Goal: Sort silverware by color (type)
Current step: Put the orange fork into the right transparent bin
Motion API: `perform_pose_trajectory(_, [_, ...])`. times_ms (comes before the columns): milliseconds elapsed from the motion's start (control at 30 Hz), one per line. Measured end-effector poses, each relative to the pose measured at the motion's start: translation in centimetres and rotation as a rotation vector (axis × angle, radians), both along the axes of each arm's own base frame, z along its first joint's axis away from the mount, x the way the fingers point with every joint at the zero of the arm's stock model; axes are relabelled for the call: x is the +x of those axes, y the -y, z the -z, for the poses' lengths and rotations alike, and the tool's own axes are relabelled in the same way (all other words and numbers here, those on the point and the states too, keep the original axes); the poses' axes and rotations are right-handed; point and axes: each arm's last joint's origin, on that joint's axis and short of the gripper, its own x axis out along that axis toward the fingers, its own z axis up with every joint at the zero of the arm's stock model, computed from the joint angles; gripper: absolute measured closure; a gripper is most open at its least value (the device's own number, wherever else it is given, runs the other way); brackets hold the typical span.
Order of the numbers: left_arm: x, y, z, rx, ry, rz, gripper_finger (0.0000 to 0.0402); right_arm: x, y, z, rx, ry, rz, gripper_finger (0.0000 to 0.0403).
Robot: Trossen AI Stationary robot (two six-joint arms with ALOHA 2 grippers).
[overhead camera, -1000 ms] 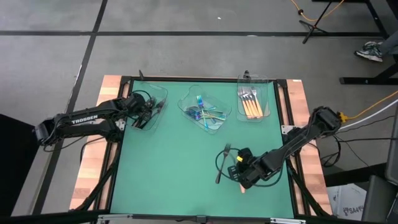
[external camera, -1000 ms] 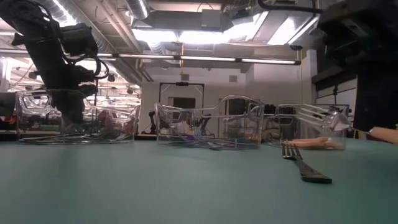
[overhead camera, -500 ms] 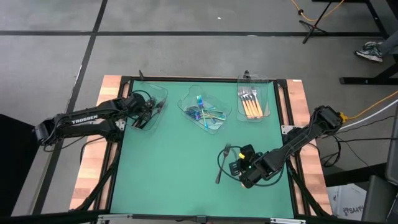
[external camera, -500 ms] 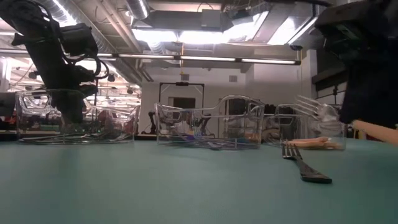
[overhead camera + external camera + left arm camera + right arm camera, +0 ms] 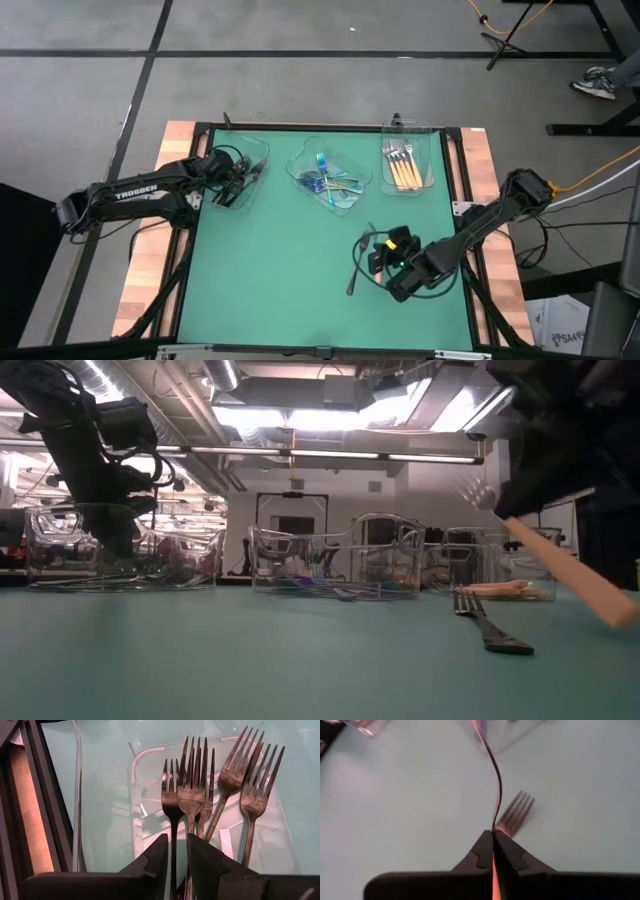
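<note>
My right gripper (image 5: 381, 256) hangs over the table's near right part, shut on a silver fork with an orange handle (image 5: 560, 565). Beside it a black fork (image 5: 354, 268) lies flat on the green mat. My left gripper (image 5: 238, 182) reaches into the clear left tray (image 5: 252, 160), where several dark forks (image 5: 227, 785) lie side by side; its fingers stand almost together around one dark fork (image 5: 173, 802). The middle tray (image 5: 345, 200) holds iridescent blue-purple pieces. The right tray (image 5: 432, 150) holds orange-handled forks (image 5: 402, 172). My right gripper pinches the orange handle's upper end (image 5: 493, 870), just behind the metal neck, between its two fingers. The fork stands tilted, tines (image 5: 478, 492) up and the handle's free end (image 5: 612, 608) slanting down toward the near edge, lifted off the mat. My left gripper has a dark fork's handle (image 5: 174, 851) running between its two fingers (image 5: 156, 862), which slant down into the tray along the fork. The fork's tines lie on the tray floor among the other forks.
The three clear trays stand in a row along the table's far edge. Wide green mat (image 5: 270, 270) lies open in the middle and near left. Wooden strips and black rails (image 5: 186, 270) border the mat on both sides.
My right gripper has turned at the wrist and risen slightly, staying shut. The orange-handled fork has swung from nearly level to steeply tilted, its tines going up and its handle end dipping toward the near edge. The black fork has stayed where it lay.
</note>
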Motion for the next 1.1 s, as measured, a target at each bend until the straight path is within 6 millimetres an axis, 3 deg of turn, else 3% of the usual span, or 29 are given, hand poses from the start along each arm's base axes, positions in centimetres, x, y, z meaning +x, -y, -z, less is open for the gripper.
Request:
perform_pose_trajectory(233, [0.0, 0.0, 0.0, 0.0, 0.0, 0.0, 0.0337, -1.0, 1.0, -2.5, -0.047, 0.057, -0.013, 0.0403])
perform_pose_trajectory(533, [0.0, 0.0, 0.0, 0.0, 0.0, 0.0, 0.0337, -4.2, 3.8, -6.8, -0.115, 0.13, 0.019, 0.0403])
perform_pose_trajectory(833, [0.0, 0.0, 0.0, 0.0, 0.0, 0.0, 0.0337, -7.1, 9.5, -10.8, -0.162, 0.135, 0.059, 0.0403])
perform_pose_trajectory(1100, [0.0, 0.0, 0.0, 0.0, 0.0, 0.0, 0.0337, -9.4, 14.8, -13.1, -0.204, 0.098, 0.104, 0.0403])
